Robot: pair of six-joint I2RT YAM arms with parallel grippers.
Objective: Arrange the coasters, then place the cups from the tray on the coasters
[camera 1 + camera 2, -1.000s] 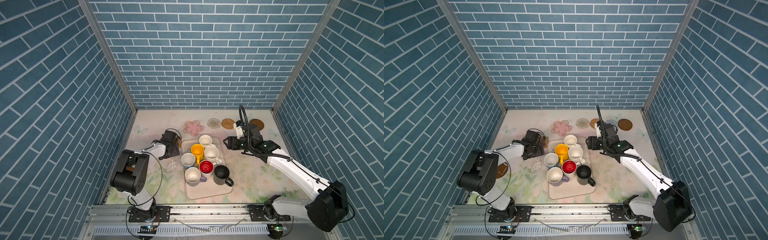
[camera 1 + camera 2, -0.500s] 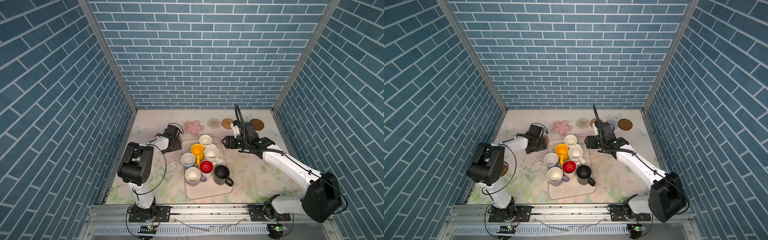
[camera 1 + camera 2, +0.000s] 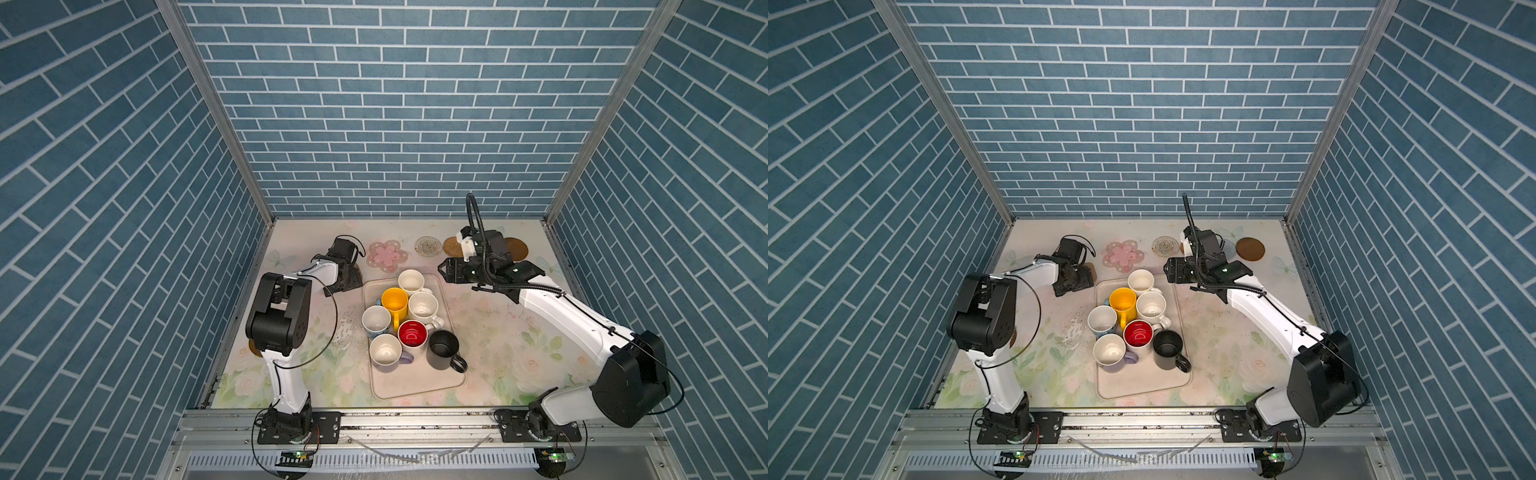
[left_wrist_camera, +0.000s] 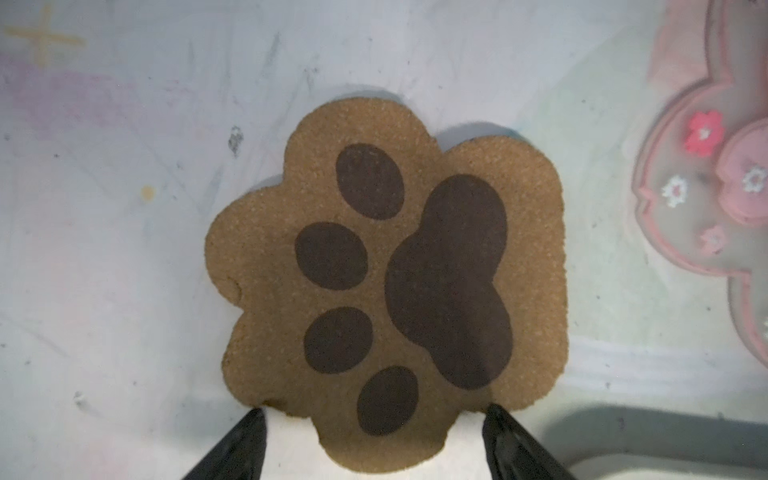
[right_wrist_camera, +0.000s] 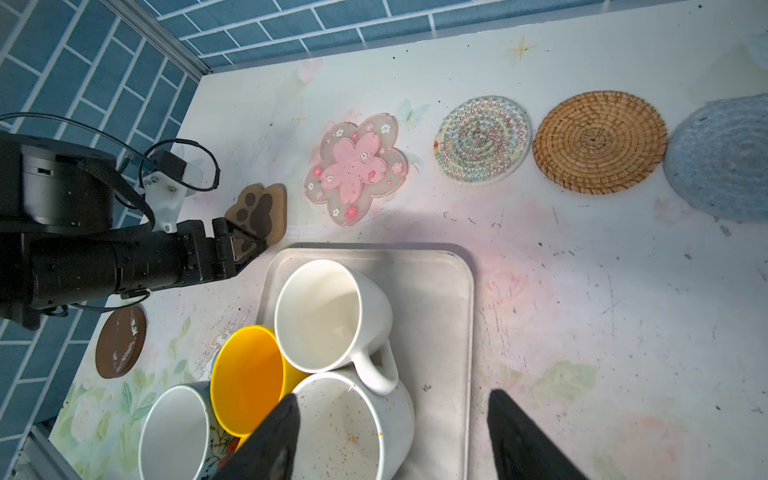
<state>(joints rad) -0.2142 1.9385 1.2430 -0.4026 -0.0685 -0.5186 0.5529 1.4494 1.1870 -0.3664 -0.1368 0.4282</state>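
Over the last second only the arms and the paw coaster have shifted across the flowered worktop. The left arm has straightened and carried the left gripper back from beside the left rim of the tray to its far-left corner, while the right gripper has edged slightly toward the far-right corner. The tray holds all seven cups, none lifted. The right gripper hangs empty, jaws spread, near the cream-white cup at the tray's far end. The left gripper's jaws are spread too, their tips either side of the near edge of the paw coaster. The coaster seems to lie flat on the cloth and against them, though the wrist view crops the contact. It sits just beside the pink flower coaster, extending the back row of patterned round coaster, rattan coaster, blue knit coaster and brown disc. The other brown disc lies well apart, near the left arm's base. Arranging looks one coaster short of done, and the cups come after.
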